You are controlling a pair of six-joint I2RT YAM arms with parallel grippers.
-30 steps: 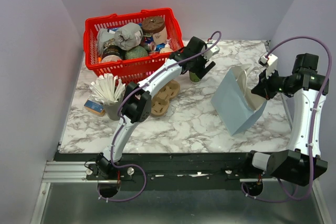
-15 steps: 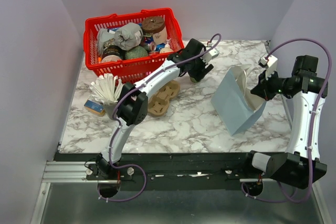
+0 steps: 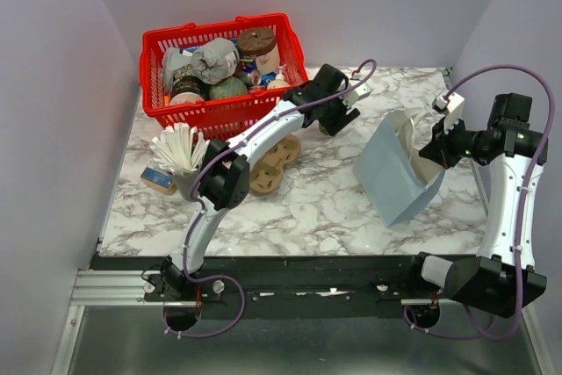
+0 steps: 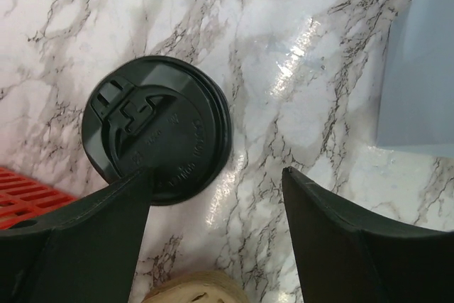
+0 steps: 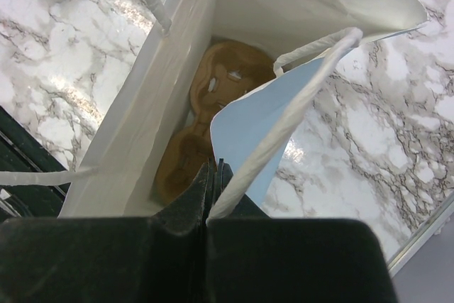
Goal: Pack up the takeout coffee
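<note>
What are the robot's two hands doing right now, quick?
Left gripper: open, above the lidded takeout coffee, holding nothing.
Right gripper: closed, pinching the edge of the paper bag.

The marbled table carries a red basket at far left, a metal cup of white stirrers and a small box at left, a cardboard cup carrier mid-table, a black-lidded coffee cup beyond it, and a pale blue paper bag at right.
</note>
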